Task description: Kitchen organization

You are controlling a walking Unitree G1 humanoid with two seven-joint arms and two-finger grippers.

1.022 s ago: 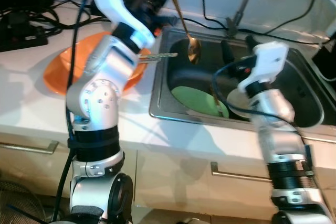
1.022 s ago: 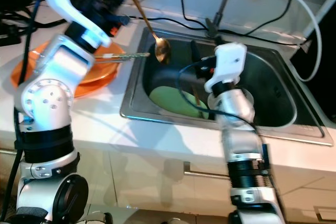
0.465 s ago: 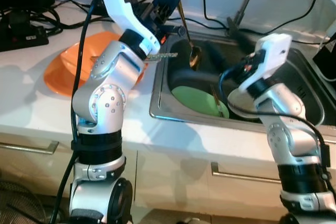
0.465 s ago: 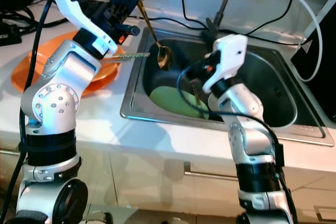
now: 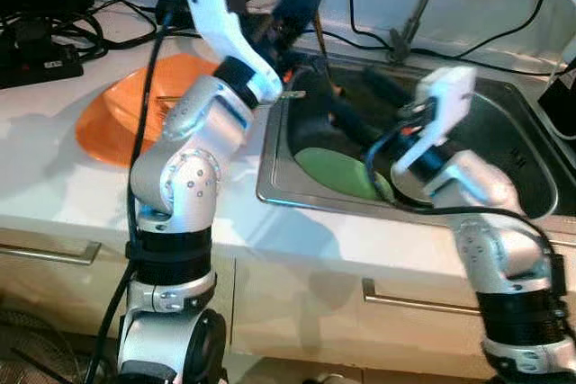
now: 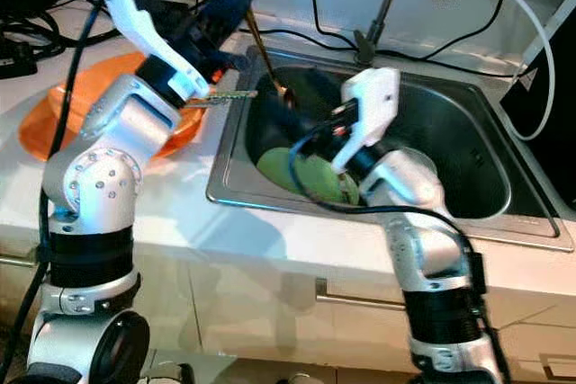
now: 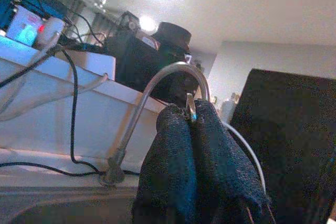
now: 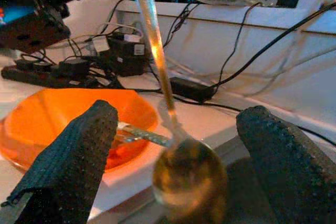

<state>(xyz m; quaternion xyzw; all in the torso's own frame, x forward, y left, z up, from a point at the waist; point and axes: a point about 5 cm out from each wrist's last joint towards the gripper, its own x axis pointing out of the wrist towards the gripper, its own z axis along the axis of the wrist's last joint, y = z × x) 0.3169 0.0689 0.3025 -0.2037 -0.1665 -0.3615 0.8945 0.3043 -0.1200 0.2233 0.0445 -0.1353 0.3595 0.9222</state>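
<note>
- The sink (image 5: 540,188) is the landmark: a deep steel basin with dull grey walls set into a pale counter (image 5: 54,177), so whatever is dropped in stays put.
- Left of the sink on the counter lies an orange plate (image 5: 117,119), broad, shallow and glossy. A flat metal piece of cutlery (image 6: 225,96), its kind unclear, rests on it and pokes out toward the sink's left rim.
- On the sink floor near the front wall sits a green plate (image 5: 328,168), round, matte and flat, probably waiting to be sorted.
- The left gripper (image 7: 190,116) hangs above the sink's back left corner with its knobbly black fingers pinched flat on the thin handle, letting the spoon dangle bowl-down over the basin.
- The right gripper (image 8: 173,145) is held out over the middle of the sink toward that corner, its two coarse-textured pads spread wide on either side of the spoon's bowl without touching it; I judge this a handover between arms.
- The spoon (image 8: 186,174) is slim, polished and gold-toned, with a long straight handle and an oval bowl that mirrors the room.
</note>
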